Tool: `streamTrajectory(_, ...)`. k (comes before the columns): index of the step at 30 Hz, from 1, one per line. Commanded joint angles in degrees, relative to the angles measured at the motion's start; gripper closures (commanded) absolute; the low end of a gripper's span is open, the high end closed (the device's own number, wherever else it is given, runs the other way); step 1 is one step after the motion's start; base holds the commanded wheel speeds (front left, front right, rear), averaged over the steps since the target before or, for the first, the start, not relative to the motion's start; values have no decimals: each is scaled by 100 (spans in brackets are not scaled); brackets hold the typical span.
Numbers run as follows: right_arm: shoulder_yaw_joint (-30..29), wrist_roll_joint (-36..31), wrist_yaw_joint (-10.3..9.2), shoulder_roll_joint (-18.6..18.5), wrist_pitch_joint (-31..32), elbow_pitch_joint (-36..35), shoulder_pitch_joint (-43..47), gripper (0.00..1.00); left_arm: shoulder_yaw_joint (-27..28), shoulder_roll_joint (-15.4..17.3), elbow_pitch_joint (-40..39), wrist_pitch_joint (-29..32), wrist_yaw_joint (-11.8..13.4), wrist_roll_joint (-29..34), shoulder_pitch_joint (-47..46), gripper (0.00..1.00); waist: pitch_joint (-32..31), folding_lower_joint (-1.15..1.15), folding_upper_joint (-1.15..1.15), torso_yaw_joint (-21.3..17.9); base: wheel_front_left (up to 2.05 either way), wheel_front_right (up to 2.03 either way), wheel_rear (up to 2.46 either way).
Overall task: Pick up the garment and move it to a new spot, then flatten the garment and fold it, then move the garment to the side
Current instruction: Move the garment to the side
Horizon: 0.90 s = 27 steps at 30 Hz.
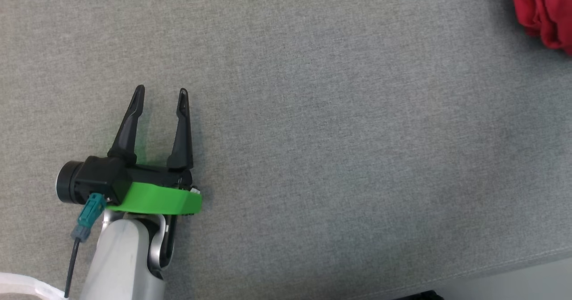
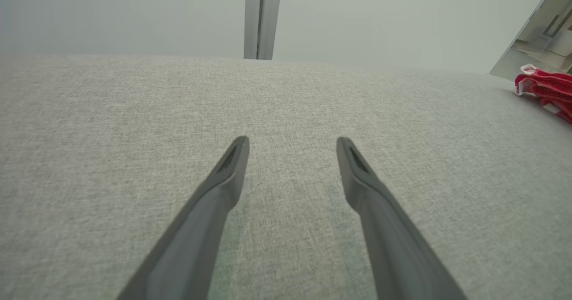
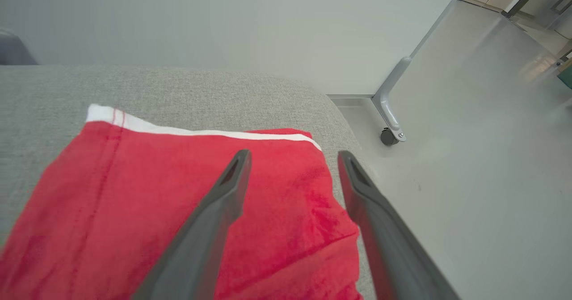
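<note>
The garment [image 1: 543, 9] is red cloth with a white edge, lying folded at the far right corner of the grey fabric surface [image 1: 313, 134]; it also appears at the right edge of the left wrist view, garment [image 2: 547, 90]. In the right wrist view the garment [image 3: 134, 210] lies flat just below my right gripper [image 3: 294, 157], whose fingers stand apart with nothing between them, one over the cloth and one past its right edge. My left gripper [image 1: 161, 93] rests open over bare fabric at the lower left, far from the garment.
The surface's right edge [image 3: 344, 125] drops to a pale floor [image 3: 469, 179] just beyond the garment. A partition foot with a caster [image 3: 389, 135] stands on that floor. A pale wall [image 2: 134, 14] runs behind the surface.
</note>
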Motion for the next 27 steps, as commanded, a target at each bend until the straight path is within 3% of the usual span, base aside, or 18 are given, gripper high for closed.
streamTrajectory(1, 19, -66, -8, 24, -76, 28, -15, 0, 14, -8, 33, -1, -12, 55, -34, 0, -64, 0, -1, -30, 0, 0, 0)
streamTrajectory(15, 608, -23, -8, 690, -808, -234, 531, 0, 100, -37, 397, -1, -6, -136, 46, 0, -1283, 0, -1, -89, 0, 0, 0)
streamTrajectory(23, 925, 71, -8, 1320, -990, -856, 1607, 0, 330, -87, 677, -1, 2, -299, 367, 0, -2076, 0, -1, 87, 0, 0, 0)
streamTrajectory(27, 791, 32, -9, 1666, -996, -1512, 2328, 0, 474, -102, 769, -1, 39, -345, 671, 0, -2336, 0, -1, 210, 0, 0, 0)
